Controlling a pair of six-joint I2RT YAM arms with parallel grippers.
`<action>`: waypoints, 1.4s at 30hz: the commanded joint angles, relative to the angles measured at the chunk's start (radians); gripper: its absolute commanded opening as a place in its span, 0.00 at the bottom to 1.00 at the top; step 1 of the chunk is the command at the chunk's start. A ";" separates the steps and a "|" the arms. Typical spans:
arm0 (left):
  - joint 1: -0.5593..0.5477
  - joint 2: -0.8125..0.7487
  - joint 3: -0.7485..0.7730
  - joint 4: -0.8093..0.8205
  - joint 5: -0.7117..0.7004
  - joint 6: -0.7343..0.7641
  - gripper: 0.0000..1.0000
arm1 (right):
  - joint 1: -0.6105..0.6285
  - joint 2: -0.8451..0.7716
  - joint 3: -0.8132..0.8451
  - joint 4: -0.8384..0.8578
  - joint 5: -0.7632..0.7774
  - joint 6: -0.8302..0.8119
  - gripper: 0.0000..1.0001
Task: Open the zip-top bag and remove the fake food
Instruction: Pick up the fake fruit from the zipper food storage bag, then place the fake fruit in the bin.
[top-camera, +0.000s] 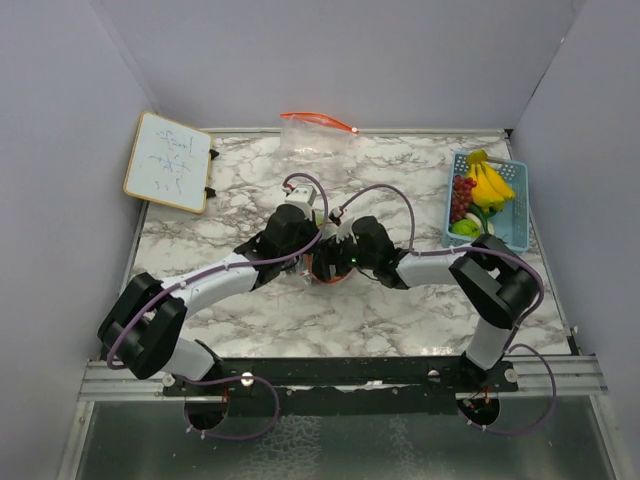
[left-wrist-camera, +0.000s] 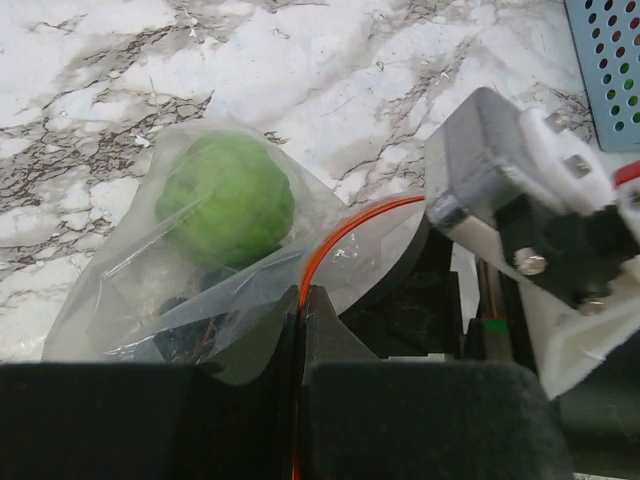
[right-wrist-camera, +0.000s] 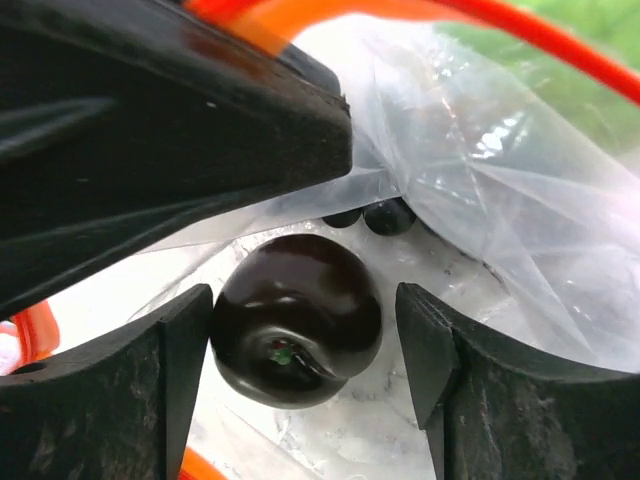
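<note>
A clear zip-top bag (left-wrist-camera: 120, 290) with an orange zip strip (left-wrist-camera: 340, 235) lies at the table's middle. My left gripper (left-wrist-camera: 302, 300) is shut on its zip edge and holds the mouth up. Inside are a round lime-green fruit (left-wrist-camera: 225, 200) and a dark glossy round fruit (right-wrist-camera: 295, 320). My right gripper (right-wrist-camera: 300, 330) is open inside the bag mouth, its fingers either side of the dark fruit. The left finger (right-wrist-camera: 180, 340) touches the fruit and the right finger (right-wrist-camera: 425, 340) stands apart. In the top view both grippers, left (top-camera: 305, 250) and right (top-camera: 345, 255), meet over the bag.
A light-blue slotted basket (top-camera: 515, 230) at the right holds a yellow banana bunch (top-camera: 490, 182), dark red grapes (top-camera: 462, 198) and a lime-green piece (top-camera: 465, 227). A second clear bag (top-camera: 315, 135) lies at the back. A small whiteboard (top-camera: 170, 160) lies back left.
</note>
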 joint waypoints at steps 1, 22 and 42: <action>-0.004 -0.046 -0.013 0.005 -0.039 0.006 0.00 | 0.020 0.066 0.034 0.044 -0.040 0.003 0.75; -0.003 -0.030 -0.024 0.004 -0.058 0.019 0.00 | 0.030 -0.261 -0.032 -0.091 0.225 -0.084 0.47; -0.005 0.012 0.009 0.029 -0.004 0.016 0.00 | -0.709 -0.595 -0.063 -0.325 0.329 -0.124 0.47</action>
